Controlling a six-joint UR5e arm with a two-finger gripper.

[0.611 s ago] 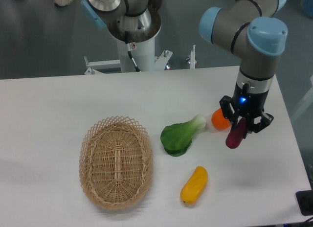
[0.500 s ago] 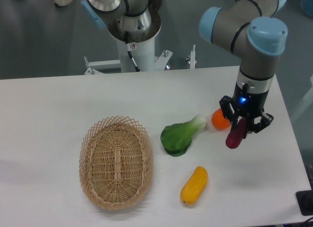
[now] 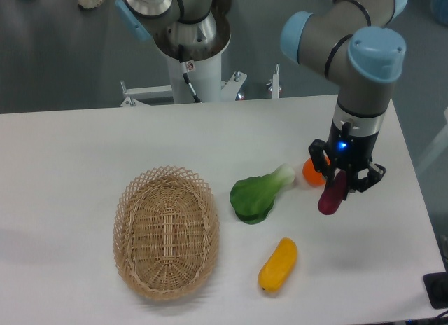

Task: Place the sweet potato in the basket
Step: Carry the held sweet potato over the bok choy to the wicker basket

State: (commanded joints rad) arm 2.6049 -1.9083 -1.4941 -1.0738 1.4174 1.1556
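sweet potato (image 3: 332,197) | clamped in fingers (image 3: 342,182) | no legible writing

Robotics lab, by the look: plain white tabletop (image 3: 84,143), grey-and-blue jointed robot arm (image 3: 353,66) upper right, second silver arm base (image 3: 185,31) bolted on metal brackets (image 3: 234,83) top centre, grey floor behind.

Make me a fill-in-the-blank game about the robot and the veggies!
1. The gripper is holding the ____.
2. The basket has ____ inside it.
3. The leafy vegetable is colored ____.
4. The yellow vegetable lies on the ____.

Missing words: sweet potato; nothing; green; table
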